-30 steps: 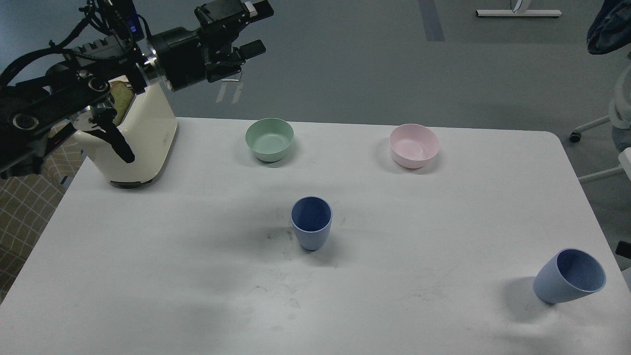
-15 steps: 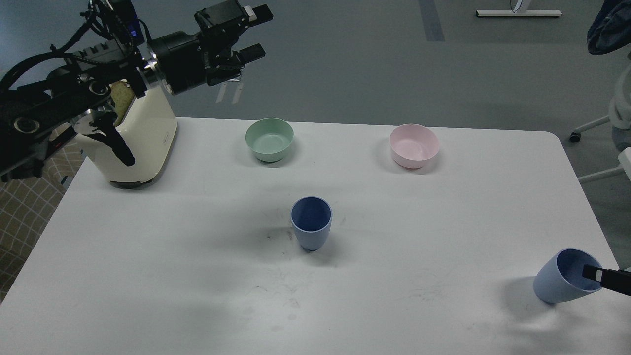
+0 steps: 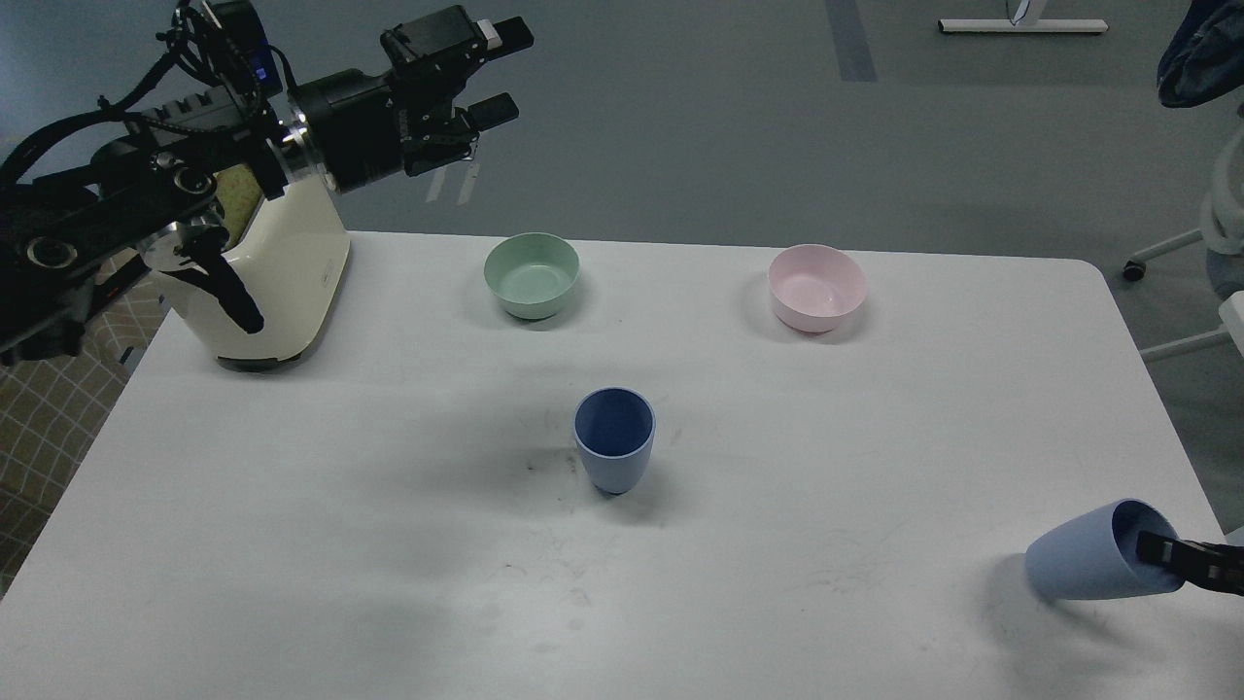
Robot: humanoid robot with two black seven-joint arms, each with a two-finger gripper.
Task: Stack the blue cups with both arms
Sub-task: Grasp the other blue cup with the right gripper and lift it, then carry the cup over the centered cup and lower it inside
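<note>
Up left, left gripper fingers spread wide, empty, upright blue cup mid-desk, right gripper finger inside tipped blue cup at right edge, grip unclear.

Black throughout: left arm of thick cylindrical segments, silver ring behind the wrist, looping black cables and a small blue-lit module further back. Blocky black left gripper, flat fingers, one with a white patch at its base. Only a dark, white-marked sliver of right gripper.
</note>
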